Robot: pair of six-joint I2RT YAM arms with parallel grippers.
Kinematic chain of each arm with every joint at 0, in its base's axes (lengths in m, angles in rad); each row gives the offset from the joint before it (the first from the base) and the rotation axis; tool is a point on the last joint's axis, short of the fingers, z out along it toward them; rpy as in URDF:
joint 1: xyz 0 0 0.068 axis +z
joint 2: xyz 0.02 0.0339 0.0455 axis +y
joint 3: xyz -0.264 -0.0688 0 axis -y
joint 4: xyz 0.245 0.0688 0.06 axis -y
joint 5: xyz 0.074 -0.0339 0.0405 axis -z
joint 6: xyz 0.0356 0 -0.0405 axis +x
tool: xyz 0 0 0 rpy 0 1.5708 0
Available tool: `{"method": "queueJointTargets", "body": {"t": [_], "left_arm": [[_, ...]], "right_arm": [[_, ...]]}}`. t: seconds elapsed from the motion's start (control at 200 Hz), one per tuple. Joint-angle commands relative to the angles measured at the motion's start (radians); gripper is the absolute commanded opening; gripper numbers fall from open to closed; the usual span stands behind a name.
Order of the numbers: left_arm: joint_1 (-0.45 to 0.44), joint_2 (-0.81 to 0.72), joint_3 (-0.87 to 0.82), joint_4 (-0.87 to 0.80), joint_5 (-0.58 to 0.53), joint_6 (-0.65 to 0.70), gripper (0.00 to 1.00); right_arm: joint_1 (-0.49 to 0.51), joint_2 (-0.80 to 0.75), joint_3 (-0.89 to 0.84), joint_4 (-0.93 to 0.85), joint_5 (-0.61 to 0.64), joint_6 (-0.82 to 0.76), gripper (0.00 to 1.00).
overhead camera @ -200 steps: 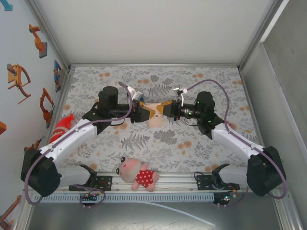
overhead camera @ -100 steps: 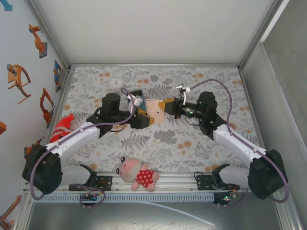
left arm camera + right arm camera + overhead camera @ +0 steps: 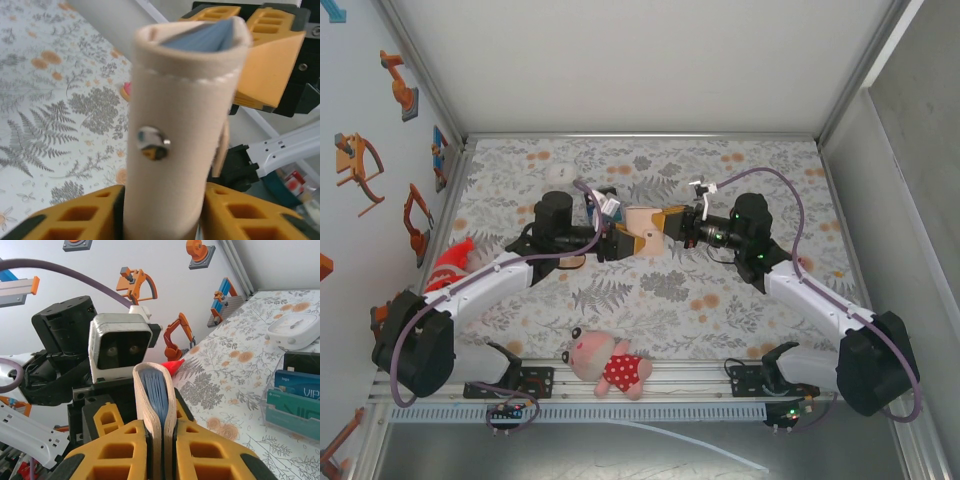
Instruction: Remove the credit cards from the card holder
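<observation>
Both arms reach inward over mid-table, forearms low, wrists level, grippers nose to nose. Right gripper [image 3: 160, 437] clamped on the card holder [image 3: 642, 230] — held off the floral table [image 3: 720, 300]. Left gripper [image 3: 162, 212] pinches its opposite end — fingers against both sides.

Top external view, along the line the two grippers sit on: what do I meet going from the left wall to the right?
red pointed object by the left wall → left gripper → small tan leather card holder → right gripper
</observation>
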Motion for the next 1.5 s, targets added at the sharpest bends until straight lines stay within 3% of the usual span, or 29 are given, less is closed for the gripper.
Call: {"method": "queueJointTargets", "body": {"t": [0.0,0.095,0.2,0.29,0.391,0.571,0.756,1.232,1.492], "left_arm": [[-0.002,-0.002,0.026,0.042,0.018,-0.014,0.25],[-0.002,-0.004,0.034,0.018,0.018,-0.004,0.13],[-0.002,-0.002,0.035,0.005,0.01,-0.002,0.12],[-0.002,0.003,0.04,-0.023,-0.029,0.003,0.12],[-0.002,0.014,0.051,-0.061,-0.106,0.012,0.11],[-0.005,0.069,0.09,-0.111,-0.245,0.014,0.05],[-0.013,0.143,0.145,-0.103,-0.265,-0.01,0.03],[-0.048,0.177,0.166,-0.111,-0.252,0.001,0.03],[-0.054,0.169,0.166,-0.101,-0.218,0.017,0.03]], "right_arm": [[-0.001,-0.013,-0.007,0.039,0.004,-0.007,0.0],[0.0,-0.015,-0.002,0.011,0.023,-0.027,0.0],[-0.001,-0.032,0.009,-0.055,0.069,-0.058,0.0],[-0.001,-0.058,0.026,-0.169,0.172,-0.093,0.22],[0.001,-0.089,0.045,-0.296,0.295,-0.11,0.3],[0.053,-0.144,0.063,-0.459,0.485,-0.113,0.32],[0.155,-0.097,0.141,-0.604,0.628,-0.095,0.32],[0.177,0.106,0.294,-0.667,0.625,-0.051,0.31],[0.177,0.177,0.327,-0.661,0.613,-0.041,0.39]]}}
